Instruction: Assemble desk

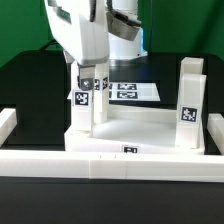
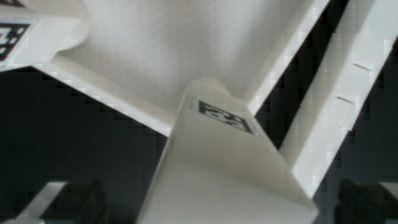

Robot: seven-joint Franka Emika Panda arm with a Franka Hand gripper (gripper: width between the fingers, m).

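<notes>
While spread apart, the hand (image 1: pixel 91 78) astride an upright leg (image 1: pixel 83 108) on the tabletop (image 1: pixel 135 130), fingers not touching it.

Both pictures are small and coarse, and edges look soft throughout. In the exterior view the light falls from above: the white tabletop (image 1: pixel 140 125) and barrier wall (image 1: pixel 110 162) are bright, nearly washed out at the lower centre, while the black table (image 1: pixel 30 85) stays dark and featureless. Soft shadows gather at the foot of the legs. The tags are readable but fuzzy. The wrist view is dimmer and greyer — the near leg (image 2: pixel 222 160) fills the lower centre out of focus, its tag blurred, and the lower corners sink into murk.
</notes>
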